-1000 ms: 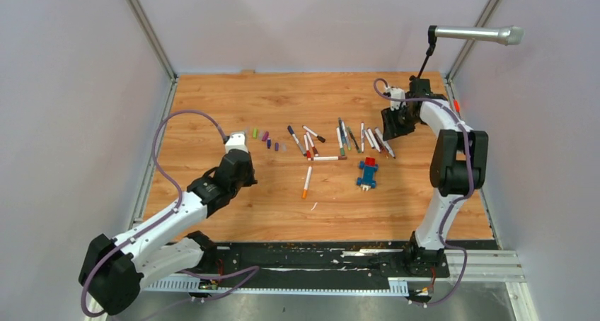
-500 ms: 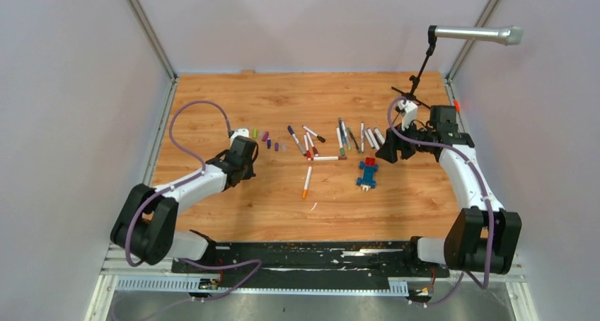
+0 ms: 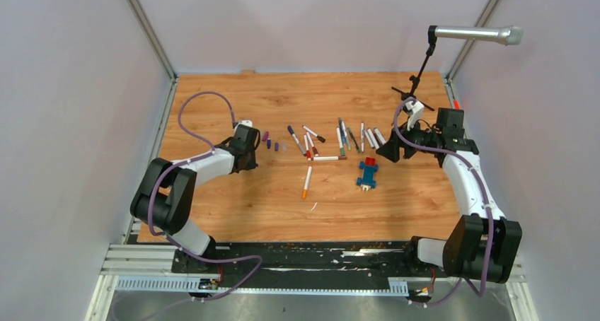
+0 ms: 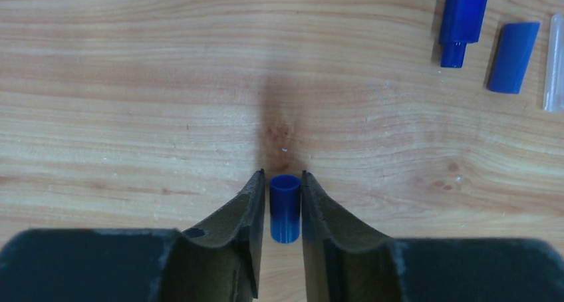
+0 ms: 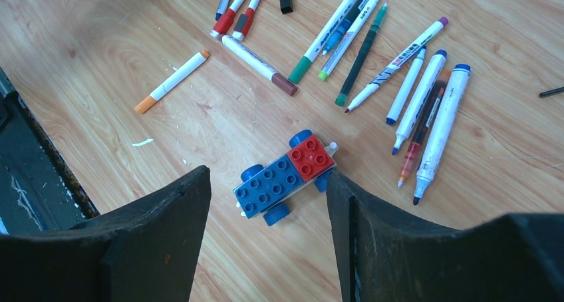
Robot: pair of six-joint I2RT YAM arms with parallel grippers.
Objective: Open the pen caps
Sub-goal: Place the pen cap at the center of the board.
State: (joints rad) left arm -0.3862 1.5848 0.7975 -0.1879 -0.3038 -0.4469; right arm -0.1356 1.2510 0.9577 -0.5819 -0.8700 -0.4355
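Observation:
My left gripper is down at the left end of a row of small loose pen caps on the wooden table. In the left wrist view its fingers are slightly open around a short blue cap just above the wood. Two more blue caps lie ahead to the right. My right gripper is open and empty, hovering over the right end of the pens. Between its fingers I see the block car, with uncapped pens beyond.
A blue-and-red block car sits near the middle and shows close in the right wrist view. An orange-tipped pen lies apart from the rest. A second pen cluster lies left of centre. A microphone stand rises at the back right.
My left arm has swung forward and right to the cap row, now covering the green cap. My right gripper has risen and shifted slightly over the pens.

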